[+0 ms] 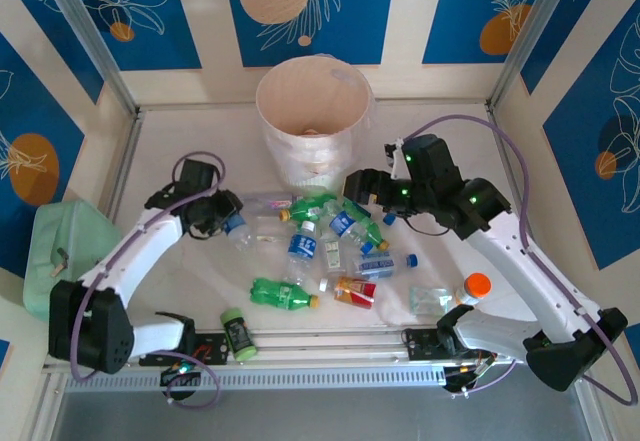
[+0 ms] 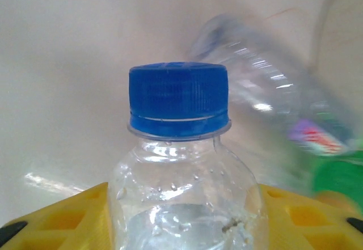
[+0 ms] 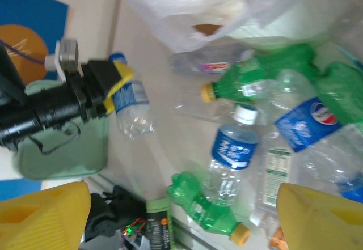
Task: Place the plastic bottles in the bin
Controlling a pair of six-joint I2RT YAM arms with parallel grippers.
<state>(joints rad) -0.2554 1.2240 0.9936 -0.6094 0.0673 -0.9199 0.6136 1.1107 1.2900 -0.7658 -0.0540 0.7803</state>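
**Barely begun: one bottle gripped, the rest on the counter**

Gripping a clear bottle [image 2: 180, 165] with a blue cap in the left gripper [image 1: 224, 217], with jaws clenched on either side of its shoulders. Sitting left of the heap and short of the bin [image 1: 270, 91], not yet over the rim, judging from the top view. Cannot tell whether lifted clear of the counter [image 1: 170, 131] or resting on it.

Holding nothing in the right gripper [image 1: 362, 187], with jaws spread wide in its wrist view. Hovering over the far side of the heap, just in front of the bin's wall.

Cannot tell whether any bottle lies inside the bin. Only pale folds of liner [image 1: 312, 146] at the bottom, nothing clearly bottle-shaped.

Left to move, by the look of it, nearly everything:
- A tight cluster of clear blue-labelled and green bottles in the middle of the counter.
- A green bottle [image 1: 283, 295] lying at the near edge of that cluster, with a red-orange labelled bottle [image 1: 352, 291] just beside it.
- An orange-capped bottle [image 1: 476, 289] standing apart, near the right arm's base.

Not for the bin: the dark jar [image 1: 238, 333] with a green lid, the clear scrap [image 1: 430, 299], and the mint-green container [image 1: 60, 246] at the left edge.

Reckoned at the very first stretch: one carry under way, about a dozen more to follow.
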